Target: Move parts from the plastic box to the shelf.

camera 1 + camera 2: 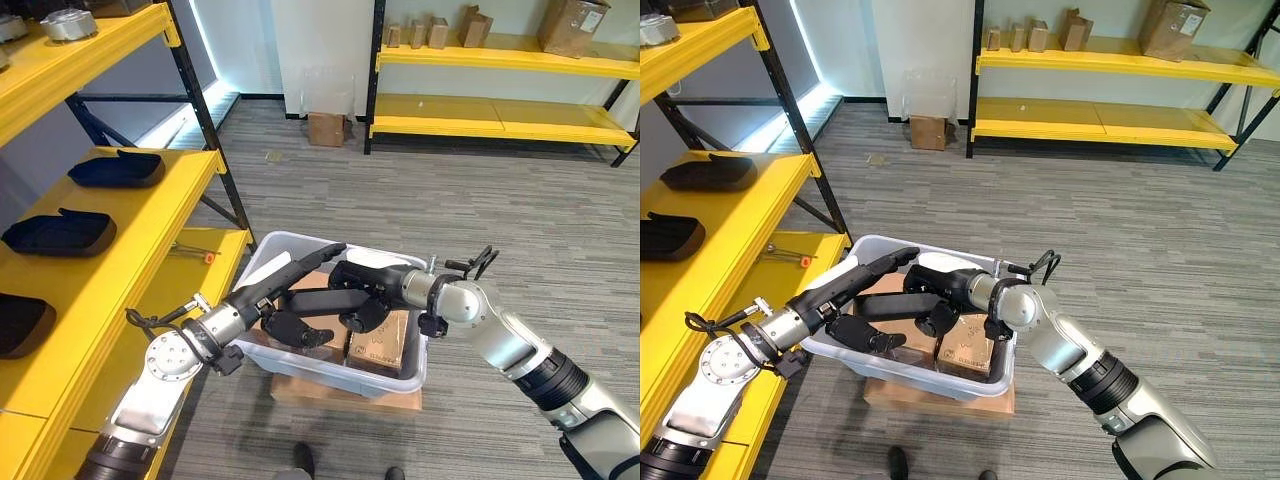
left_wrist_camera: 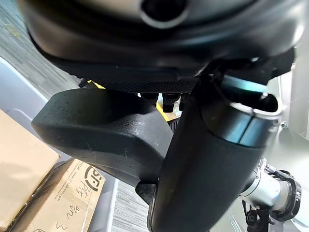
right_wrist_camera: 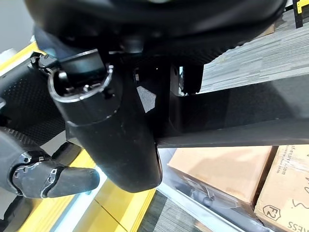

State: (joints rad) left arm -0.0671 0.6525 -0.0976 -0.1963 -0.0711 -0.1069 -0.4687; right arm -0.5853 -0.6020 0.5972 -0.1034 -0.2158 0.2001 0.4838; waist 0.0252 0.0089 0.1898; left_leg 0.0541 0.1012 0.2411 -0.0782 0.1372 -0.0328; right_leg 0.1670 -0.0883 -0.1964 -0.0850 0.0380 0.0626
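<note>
Three black moulded parts [image 1: 118,170] already lie on the yellow shelf [image 1: 150,215] at left, while both hands are above the white plastic box [image 1: 395,375] on the floor. The right hand [image 1: 362,295] curls round a long, matte-black part [image 1: 895,303] above cardboard cartons [image 1: 380,345]; shelving remains.

A storeroom or warehouse: yellow racking [image 1: 500,125] is lining the upper right, cardboard boxes [image 1: 570,25] sitting on it, grey carpet [image 1: 480,210] below.
</note>
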